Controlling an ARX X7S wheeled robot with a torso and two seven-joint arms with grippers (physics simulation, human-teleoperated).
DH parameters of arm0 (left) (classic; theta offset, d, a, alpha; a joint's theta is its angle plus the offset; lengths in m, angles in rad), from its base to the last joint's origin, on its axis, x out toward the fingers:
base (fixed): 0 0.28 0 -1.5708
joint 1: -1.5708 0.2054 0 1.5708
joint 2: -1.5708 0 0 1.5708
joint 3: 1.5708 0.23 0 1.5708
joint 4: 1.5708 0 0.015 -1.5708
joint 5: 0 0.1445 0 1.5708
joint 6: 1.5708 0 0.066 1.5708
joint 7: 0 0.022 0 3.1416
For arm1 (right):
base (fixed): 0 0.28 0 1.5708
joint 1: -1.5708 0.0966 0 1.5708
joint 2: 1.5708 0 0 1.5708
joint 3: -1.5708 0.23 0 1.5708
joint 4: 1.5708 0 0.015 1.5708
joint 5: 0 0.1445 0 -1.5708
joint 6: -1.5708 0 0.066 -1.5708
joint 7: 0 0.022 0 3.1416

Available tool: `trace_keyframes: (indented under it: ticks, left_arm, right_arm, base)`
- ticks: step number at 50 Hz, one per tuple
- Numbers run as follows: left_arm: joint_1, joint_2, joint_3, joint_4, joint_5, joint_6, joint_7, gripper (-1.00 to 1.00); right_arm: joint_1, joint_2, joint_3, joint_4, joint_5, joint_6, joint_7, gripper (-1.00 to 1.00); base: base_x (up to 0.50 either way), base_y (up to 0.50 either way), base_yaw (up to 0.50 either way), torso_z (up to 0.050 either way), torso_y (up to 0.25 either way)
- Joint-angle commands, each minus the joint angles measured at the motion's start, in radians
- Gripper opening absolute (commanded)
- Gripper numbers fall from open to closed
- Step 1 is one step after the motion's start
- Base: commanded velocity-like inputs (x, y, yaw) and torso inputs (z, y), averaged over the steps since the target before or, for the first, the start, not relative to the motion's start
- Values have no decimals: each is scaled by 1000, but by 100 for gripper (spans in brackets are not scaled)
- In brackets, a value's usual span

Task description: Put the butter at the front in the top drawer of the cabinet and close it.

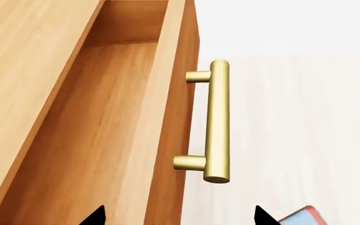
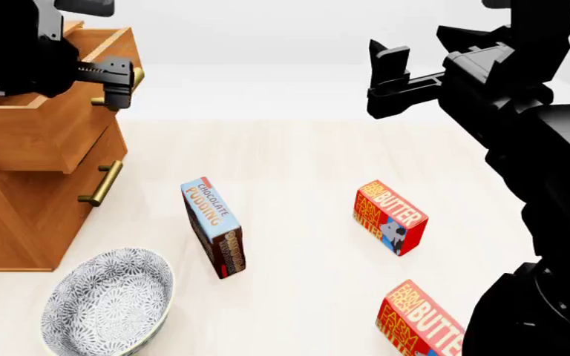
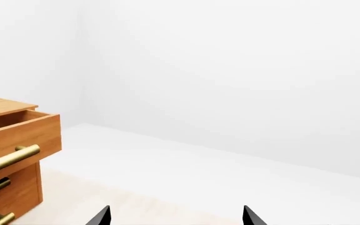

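The cabinet (image 2: 27, 215) stands at the table's left. Its top drawer (image 2: 62, 130) is pulled out, and its inside (image 1: 86, 140) is empty. My left gripper (image 2: 116, 80) is open right at the drawer's brass handle (image 1: 217, 119); in the left wrist view the gripper (image 1: 178, 218) has one fingertip over the drawer's inside and one beyond the handle, and holds nothing. The front butter (image 2: 418, 325) lies at the near right edge. The second butter (image 2: 392, 219) lies farther back. My right gripper (image 2: 389, 70) is open and empty, raised high above them. It (image 3: 176, 216) faces the blank back wall.
A chocolate pudding box (image 2: 214, 226) stands on edge mid-table. A patterned bowl (image 2: 107, 308) sits at the near left by the cabinet's foot. Two lower drawers (image 2: 102, 182) are shut. A box corner (image 1: 302, 216) shows below the handle.
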Motion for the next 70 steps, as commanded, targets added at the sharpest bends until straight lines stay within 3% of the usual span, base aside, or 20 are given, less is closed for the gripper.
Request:
trace_keyframes:
  ticks: [1, 11, 19, 32, 57, 70]
  left_arm:
    - [39, 14, -174, -1, 222, -22, 60, 100]
    - [69, 47, -94, 39, 334, -67, 295, 100]
    - [144, -32, -95, 386, 269, -246, 314, 100]
    - [198, -42, -110, 684, 185, -354, 307, 100]
    - [169, 166, -163, 492, 116, -123, 434, 100]
    - [145, 129, -288, 664, 47, -199, 341, 100]
  right_arm:
    - [-2, 1, -1, 1, 6, -2, 7, 100]
    - [-1, 0, -3, 4, 13, -4, 11, 100]
    - [-4, 0, 2, 4, 19, -6, 14, 100]
    - [4, 3, 3, -1, 31, -1, 16, 100]
    - [-8, 12, 16, 7, 49, -17, 21, 100]
    - [-6, 15, 16, 9, 59, -19, 23, 100]
  base:
    - [0, 0, 0, 0, 0]
    - [0, 0, 0, 0, 0]
    - [0, 0, 0, 0, 0]
    - [0, 0, 0, 0, 0]
    - [0, 0, -2, 0, 0]
    - [3, -4, -10, 0, 0]
